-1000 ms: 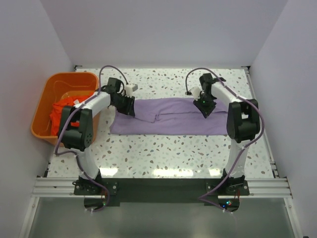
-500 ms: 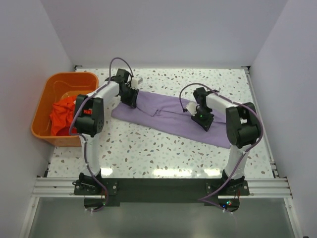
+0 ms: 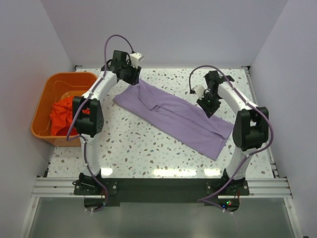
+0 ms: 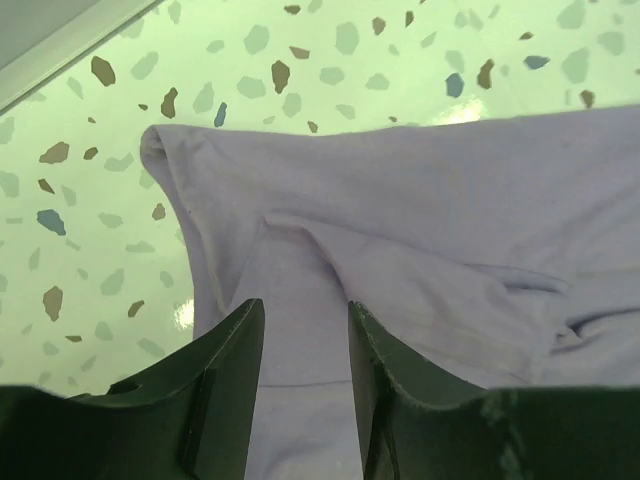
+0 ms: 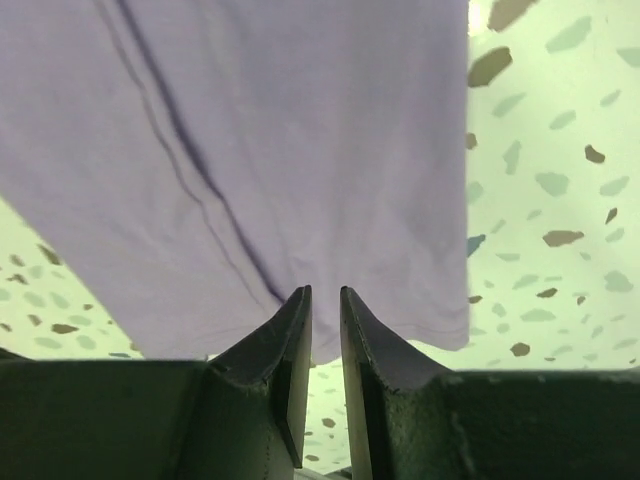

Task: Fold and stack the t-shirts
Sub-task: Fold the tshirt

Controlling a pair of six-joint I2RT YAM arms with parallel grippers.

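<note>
While the lavender t-shirt lies part-folded as a long band across the speckled counter, several things could spoil the fold.

At far left of the top view, an orange basket holds the crumpled orange-red t-shirt. It sits partly under the left arm and plays no part yet.

At upper left of centre, the left gripper hovers over the band's upper-left end. In the left wrist view its jaws stand moderately wide, with flat cloth showing in the gap and nothing pinched. Near them the cloth shows a raised crease and a rolled corner. If the gripper closes here, it may catch only the top layer, or bunch the crease into a lump.

The band runs diagonally, from upper left down to lower right, not square to the counter's edge. A fold made across it this way would likely come out skewed.

At right of centre, the right gripper sits at the band's upper-right edge. In the right wrist view its jaws are close together, with only a thin slit. The tips hover above the cloth, and no cloth is pinched there. If it were, any lift or pull would drag that end and undo the layers.
</note>
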